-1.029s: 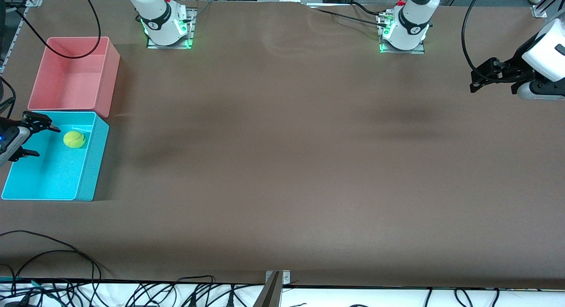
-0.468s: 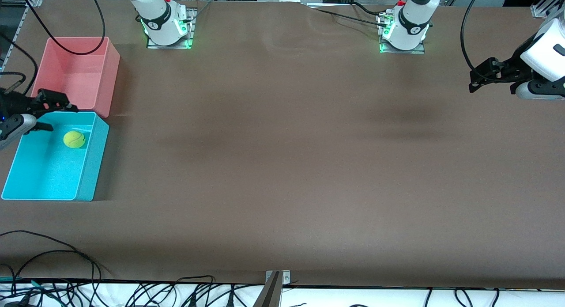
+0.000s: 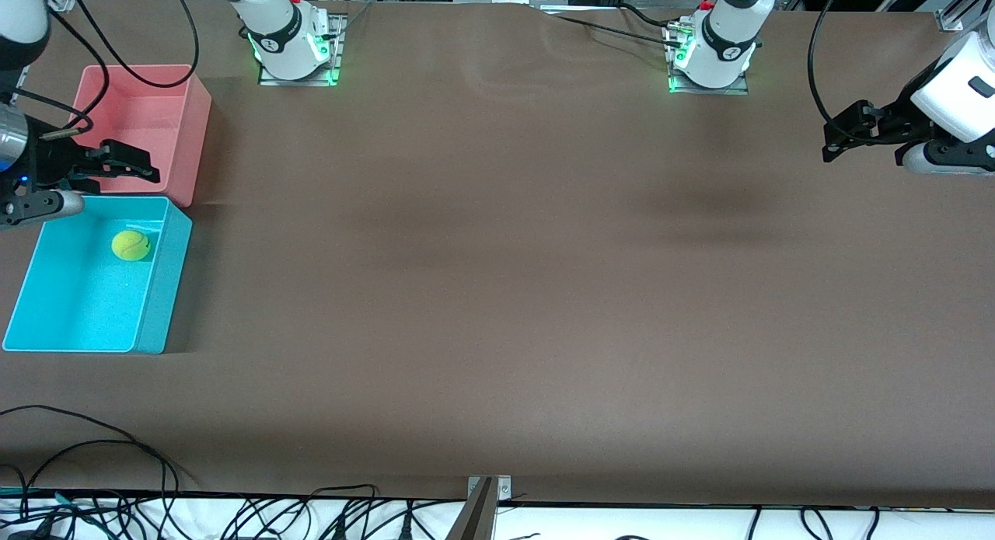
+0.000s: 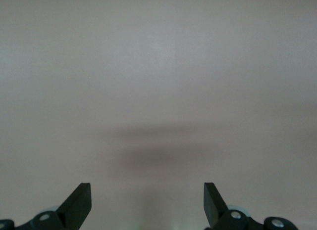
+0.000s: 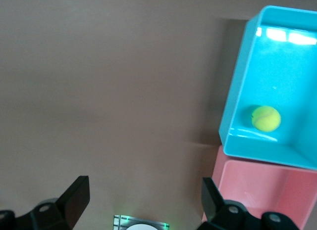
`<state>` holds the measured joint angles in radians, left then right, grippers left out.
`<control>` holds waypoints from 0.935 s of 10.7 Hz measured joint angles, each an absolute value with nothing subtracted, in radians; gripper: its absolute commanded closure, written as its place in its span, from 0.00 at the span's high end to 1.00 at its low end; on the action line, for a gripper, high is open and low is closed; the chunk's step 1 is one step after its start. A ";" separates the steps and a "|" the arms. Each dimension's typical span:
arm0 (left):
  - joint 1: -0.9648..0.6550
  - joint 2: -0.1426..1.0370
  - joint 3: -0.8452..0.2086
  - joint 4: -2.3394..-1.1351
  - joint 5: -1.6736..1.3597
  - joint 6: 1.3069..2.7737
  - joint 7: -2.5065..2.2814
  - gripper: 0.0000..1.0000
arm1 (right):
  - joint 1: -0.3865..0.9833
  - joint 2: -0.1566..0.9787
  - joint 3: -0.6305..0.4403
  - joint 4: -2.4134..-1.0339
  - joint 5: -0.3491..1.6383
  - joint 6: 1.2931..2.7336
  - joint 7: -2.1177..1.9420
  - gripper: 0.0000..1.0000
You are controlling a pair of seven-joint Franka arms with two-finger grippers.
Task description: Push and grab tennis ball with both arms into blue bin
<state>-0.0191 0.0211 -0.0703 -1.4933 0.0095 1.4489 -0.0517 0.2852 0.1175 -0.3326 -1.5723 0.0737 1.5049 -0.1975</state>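
The yellow-green tennis ball (image 3: 130, 245) lies inside the blue bin (image 3: 167, 276), close to the wall that adjoins the pink bin. The right wrist view shows the tennis ball (image 5: 266, 118) in the blue bin (image 5: 237, 91) too. My right gripper (image 3: 128, 175) hangs open and empty over the edge where the two bins meet; its open jaws (image 5: 146, 190) frame bare table. My left gripper (image 3: 830, 142) hovers open over the left arm's end of the table, its fingers (image 4: 147, 195) wide apart with nothing between them.
A pink bin (image 3: 194, 136) stands against the blue bin, farther from the front camera. The arm bases (image 3: 294, 47) (image 3: 711, 54) sit on the table edge farthest from the front camera. Cables (image 3: 93, 447) trail along the table edge nearest the front camera.
My right gripper has risen out from above the blue bin and moved over toward the pink bin. The ball stays still. The left gripper has barely shifted.
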 measured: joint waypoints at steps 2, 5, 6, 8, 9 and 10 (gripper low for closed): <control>-0.019 0.021 -0.071 -1.493 0.009 1.449 -0.052 1.00 | 0.327 0.103 -0.332 -1.572 -0.027 1.505 -0.070 1.00; -0.019 0.021 -0.071 -1.493 0.009 1.449 -0.052 1.00 | 0.295 0.088 -0.351 -1.572 -0.069 1.507 -0.060 1.00; -0.019 0.021 -0.072 -1.493 0.009 1.449 -0.052 1.00 | 0.268 0.078 -0.346 -1.572 -0.068 1.507 -0.068 1.00; -0.019 0.021 -0.072 -1.493 0.009 1.449 -0.052 1.00 | 0.171 0.066 -0.273 -1.571 -0.036 1.508 -0.101 1.00; -0.019 0.021 -0.072 -1.493 0.009 1.449 -0.052 1.00 | 0.130 0.065 -0.238 -1.569 -0.028 1.510 -0.108 1.00; -0.019 0.021 -0.072 -1.493 0.009 1.449 -0.052 1.00 | 0.103 0.065 -0.212 -1.569 -0.025 1.510 -0.112 1.00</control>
